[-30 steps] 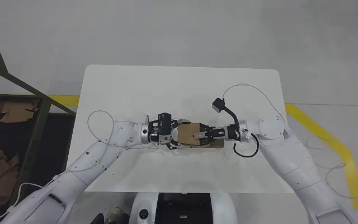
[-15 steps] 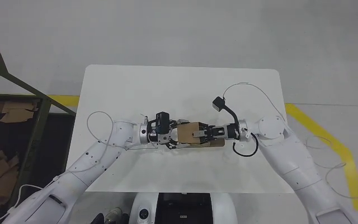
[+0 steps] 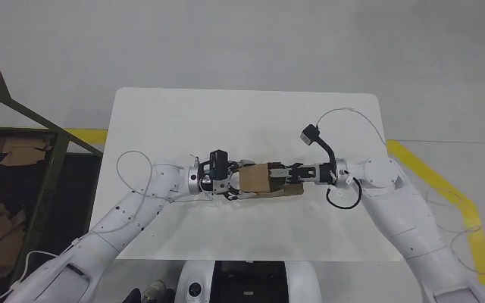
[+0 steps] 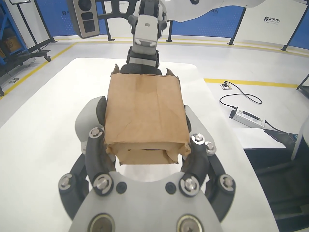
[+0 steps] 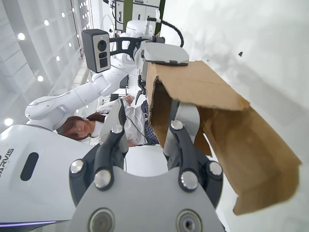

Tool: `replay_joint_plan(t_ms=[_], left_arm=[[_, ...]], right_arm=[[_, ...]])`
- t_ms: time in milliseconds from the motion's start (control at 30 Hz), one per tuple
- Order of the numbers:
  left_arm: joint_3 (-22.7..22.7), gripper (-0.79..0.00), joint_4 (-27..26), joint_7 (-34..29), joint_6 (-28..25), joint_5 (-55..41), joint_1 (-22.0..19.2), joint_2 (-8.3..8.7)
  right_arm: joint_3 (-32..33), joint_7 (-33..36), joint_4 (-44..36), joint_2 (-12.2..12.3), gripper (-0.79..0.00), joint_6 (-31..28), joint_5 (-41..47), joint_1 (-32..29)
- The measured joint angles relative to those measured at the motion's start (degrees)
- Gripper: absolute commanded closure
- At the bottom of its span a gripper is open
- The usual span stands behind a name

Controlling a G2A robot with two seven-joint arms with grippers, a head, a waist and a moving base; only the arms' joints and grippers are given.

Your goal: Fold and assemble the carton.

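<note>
Bin: a dark bin [image 3: 34, 189] stood on the floor off the table's left side, with cardboard scraps [image 3: 24, 154] lying in it.
Table: the white table [image 3: 189, 121] carried the work; both arms met over its middle part.
Left arm: the left arm [image 3: 136, 212] came in from the front left corner and lay low across the table, pointing to the right.
Left pincer: the left pincer [image 4: 144, 107] had its two dark-padded fingers [image 4: 101, 107] pressed against the opposite side walls of the carton, pinching it at the left end.
Carton: the brown carton [image 3: 259, 180] lay lengthwise between the two pincers, over about the middle of the table. Its underside was clear of the table.
Carton's ends: at the end by the left pincer, the flaps were turned inward and partly shut. At the other end the mouth stood open, with one torn-edged flap sticking outward.
Right pincer: the right pincer [image 5: 150, 112] was spread. One finger reached inside the open mouth, the other stayed outside, and the carton's wall stood between them with a gap showing, so it was not clamped.
Right arm: the right arm [image 3: 394, 212] came in from the front right corner, pointing left.
Floor line: a yellow line [image 3: 413, 163] ran on the floor just past the table's right side.
</note>
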Motion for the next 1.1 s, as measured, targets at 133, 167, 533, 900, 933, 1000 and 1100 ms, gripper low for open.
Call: replay_joint_plan(t_ms=[133,167,533,900,933,1000,1100], left_arm=[[-1.1,-0.582,0.3,0.5,0.1,0.1,0.2,0.2],[-1.3,-0.576,0.3,0.6,0.1,0.1,0.2,0.26],[-3.5,-0.551,-0.3,1.3,0.8,-0.2,1.2,0.61],[-2.3,-0.542,-2.1,1.2,-0.3,0.4,2.1,0.25],[-2.3,-0.545,-2.1,1.4,-0.4,0.4,2.1,0.2],[-2.2,-0.542,-2.1,1.7,-0.5,0.3,2.1,0.13],[-2.0,-0.551,-2.2,1.7,-0.5,0.4,2.1,0.02]], right_arm=[[5.5,-0.4,-3.9,1.6,-0.225,0.3,-1.8,-4.5],[6.5,-0.5,-5.0,2.0,-0.12,0.6,-2.4,-5.7],[8.3,-1.1,-15.3,3.5,0.0,6.0,-9.6,-14.8],[6.0,-5.0,-11.1,2.8,0.0,5.7,-8.5,-10.8],[5.9,-5.0,-11.0,2.8,0.0,5.7,-8.5,-10.6],[5.7,-4.9,-10.7,2.7,0.0,5.5,-8.3,-10.4],[5.0,-4.4,-10.4,2.6,0.0,5.0,-8.1,-9.9]])
